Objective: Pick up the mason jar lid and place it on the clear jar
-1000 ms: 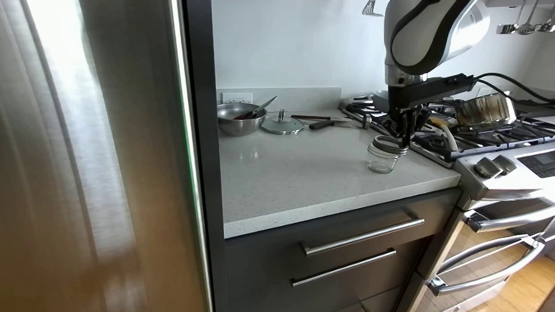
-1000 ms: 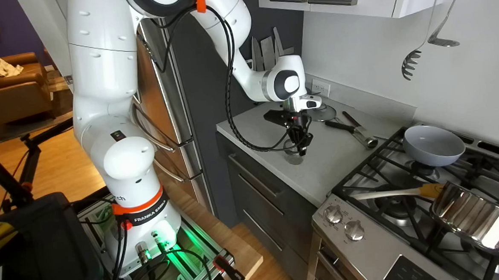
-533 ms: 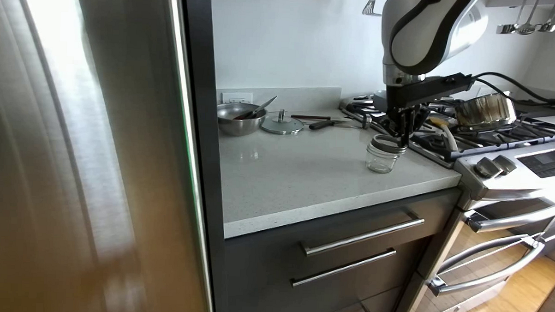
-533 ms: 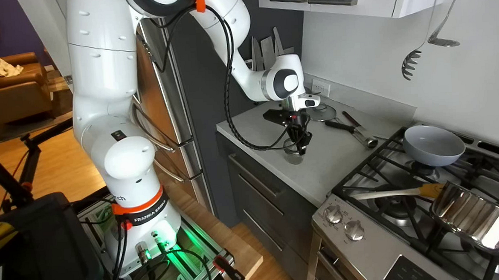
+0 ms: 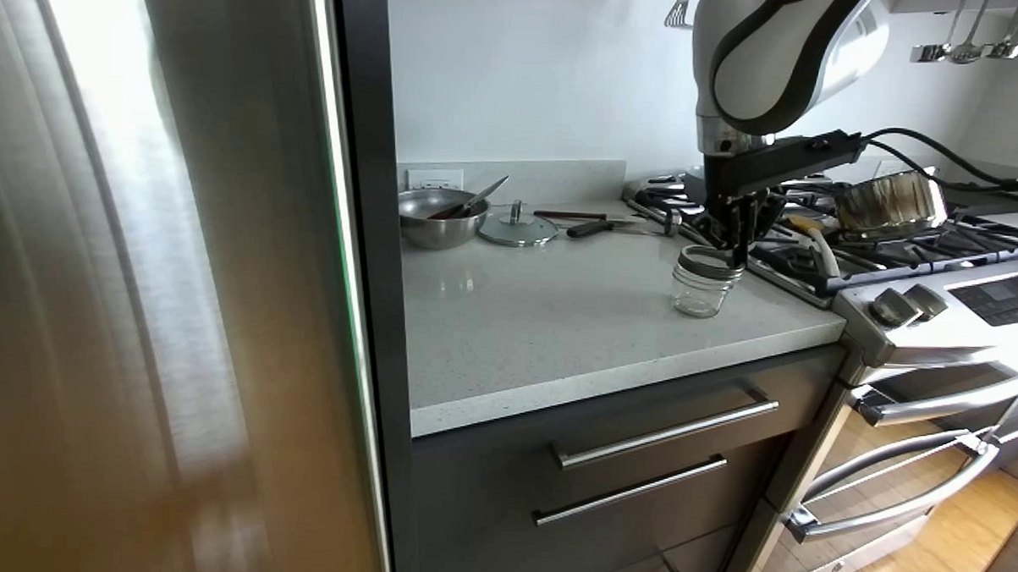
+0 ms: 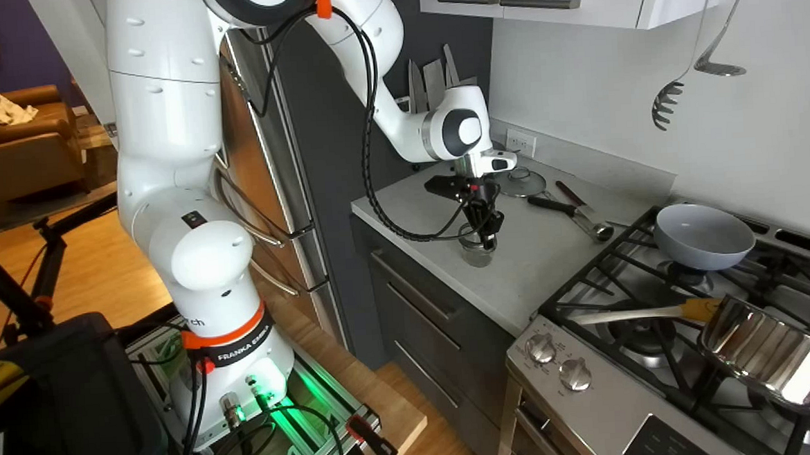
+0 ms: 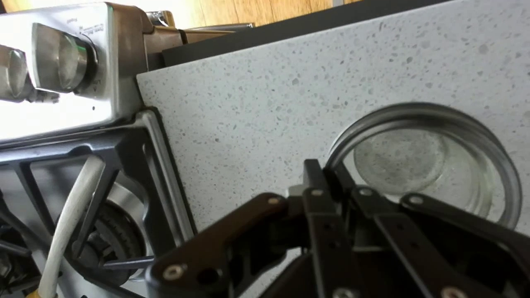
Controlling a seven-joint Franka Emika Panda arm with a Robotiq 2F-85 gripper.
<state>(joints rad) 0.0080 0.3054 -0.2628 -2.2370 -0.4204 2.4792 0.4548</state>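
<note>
The black two-fingered gripper (image 7: 327, 169) has its fingers squeezed onto one side of the dark grey, ring-shaped metal mason jar lid (image 7: 418, 111), but the contact is a dark smudge in the wrist view, so I can't say how much rim they've got. The lid is right at the mouth of the short, clear glass jar (image 5: 698, 298), which stands upright on the pale speckled countertop (image 5: 542, 321). Whether it's all the way down or just perched there, honestly can't tell. Through the ring you get the jar's round bottom, though black linkages cover part of the glass. In an exterior view the jar's way harder to read: dim, partly behind the gripper, with a drooping black cable bundle (image 6: 366, 157) looping in close. The white robot arm (image 6: 164, 129) runs off the top of the frame in both exterior views. The round stainless steel bowl (image 5: 447, 236) loses some side behind the dark refrigerator panel (image 5: 369, 230), and the grey-handled thing (image 5: 485, 195) leaning in it is too small to make out. The shiny steel saucepan (image 6: 776, 360) on the silver gas stove (image 6: 621, 389) is cropped in an exterior view. The wrist view chops off the pale-handled utensil (image 7: 68, 223) at the bottom edge.
</note>
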